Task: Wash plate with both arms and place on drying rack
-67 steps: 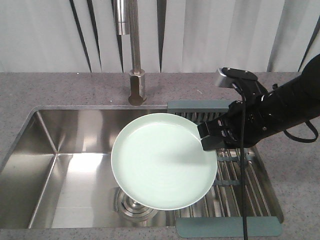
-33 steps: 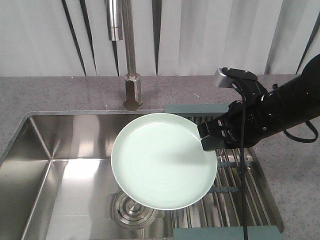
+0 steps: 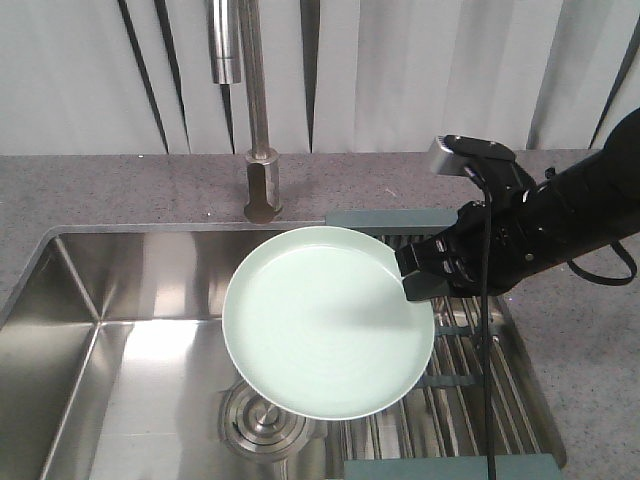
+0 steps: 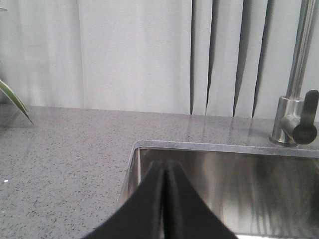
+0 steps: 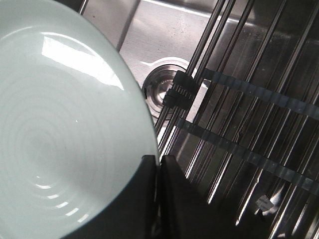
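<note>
The right arm [image 3: 575,215] is bulky and matte black, with a silver-grey block [image 3: 443,157] near its wrist and thin black cables [image 3: 487,340] hanging off it, while the left end effector [image 4: 163,168] and right end effector [image 5: 157,164] show smooth, tapered black fingers [image 4: 147,204].

We see the round pale-green plate [image 3: 328,322] above the steel sink basin [image 3: 140,350], the metal-bar drying rack [image 3: 450,400] across the basin's right side, the steel tap [image 3: 262,180] behind on the stone counter [image 3: 100,190].
</note>
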Controlling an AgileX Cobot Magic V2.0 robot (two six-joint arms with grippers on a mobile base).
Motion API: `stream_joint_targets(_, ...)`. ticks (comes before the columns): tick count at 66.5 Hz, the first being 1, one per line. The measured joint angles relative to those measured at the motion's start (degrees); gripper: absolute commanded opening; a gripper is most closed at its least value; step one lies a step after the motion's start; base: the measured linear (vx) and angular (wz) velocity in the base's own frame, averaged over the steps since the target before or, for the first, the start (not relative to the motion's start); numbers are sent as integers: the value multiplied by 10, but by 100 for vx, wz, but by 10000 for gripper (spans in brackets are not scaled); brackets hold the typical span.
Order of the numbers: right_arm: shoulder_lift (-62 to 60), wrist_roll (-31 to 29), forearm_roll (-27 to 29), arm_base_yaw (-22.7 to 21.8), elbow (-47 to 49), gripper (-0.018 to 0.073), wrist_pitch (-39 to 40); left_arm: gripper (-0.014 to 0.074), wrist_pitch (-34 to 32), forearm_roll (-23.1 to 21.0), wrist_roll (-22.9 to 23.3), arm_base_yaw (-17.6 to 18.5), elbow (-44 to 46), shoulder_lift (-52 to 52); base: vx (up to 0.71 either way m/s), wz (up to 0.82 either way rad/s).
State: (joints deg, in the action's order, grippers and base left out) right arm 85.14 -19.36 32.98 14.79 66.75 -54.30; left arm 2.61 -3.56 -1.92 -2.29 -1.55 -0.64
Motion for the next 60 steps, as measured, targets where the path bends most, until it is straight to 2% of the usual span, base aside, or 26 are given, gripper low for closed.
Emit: stream_joint_targets(60,0,0,0,0,0,-1,0,-6,0,0,0,0,3,0,0,0)
